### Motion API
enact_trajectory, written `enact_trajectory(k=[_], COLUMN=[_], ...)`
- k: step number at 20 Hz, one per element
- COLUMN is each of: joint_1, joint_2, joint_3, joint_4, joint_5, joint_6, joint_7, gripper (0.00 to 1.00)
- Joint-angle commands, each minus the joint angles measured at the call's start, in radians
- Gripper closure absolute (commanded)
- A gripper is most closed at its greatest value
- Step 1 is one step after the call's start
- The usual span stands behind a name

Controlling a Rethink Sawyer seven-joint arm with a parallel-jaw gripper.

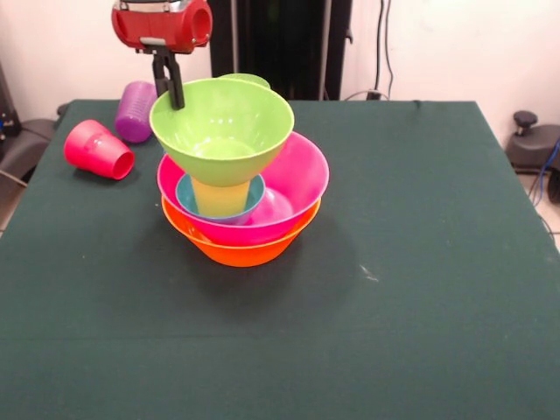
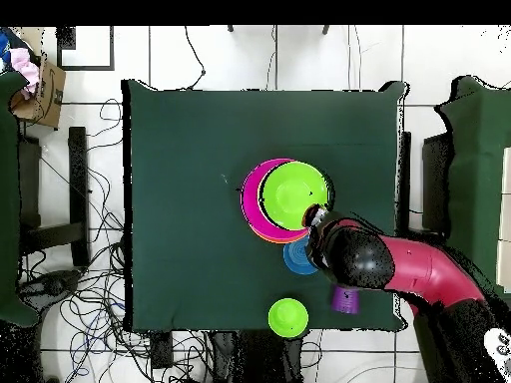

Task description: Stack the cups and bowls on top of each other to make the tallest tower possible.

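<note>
From the front the small green bowl point(image 1: 248, 80) hides behind the medium green bowl point(image 1: 221, 125) at twelve o'clock; overhead the arm point(image 2: 399, 267) covers the red cup

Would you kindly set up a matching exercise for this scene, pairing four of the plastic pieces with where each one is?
Things:
1. orange bowl
2. yellow cup
3. red cup
4. large green bowl

Places:
A. lying on its side on the table, apart from the tower
B. top of the tower, with the gripper at its rim
C. bottom of the tower, under the pink bowl
D. standing in a blue bowl, holding up the bowl above

Pairs: 1-C, 2-D, 3-A, 4-B
</note>
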Motion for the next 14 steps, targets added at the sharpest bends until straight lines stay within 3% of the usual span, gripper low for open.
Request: enact_trajectory(k=[1,4,5,14], joint_1=[0.053,0.051,0.05,0.055], joint_2=[0.065,0.065,0.066,0.055], joint_3=[-0.019,-0.02,-0.02,-0.028], joint_4=[-0.002,-0.003,-0.003,-0.015], joint_5=[-0.083,-0.085,-0.084,-0.086], joint_6=[0.015,0.018,0.02,0.037], joint_7=[-0.032,-0.035,-0.035,-0.039], gripper=[1.0,1.0,0.0,0.0])
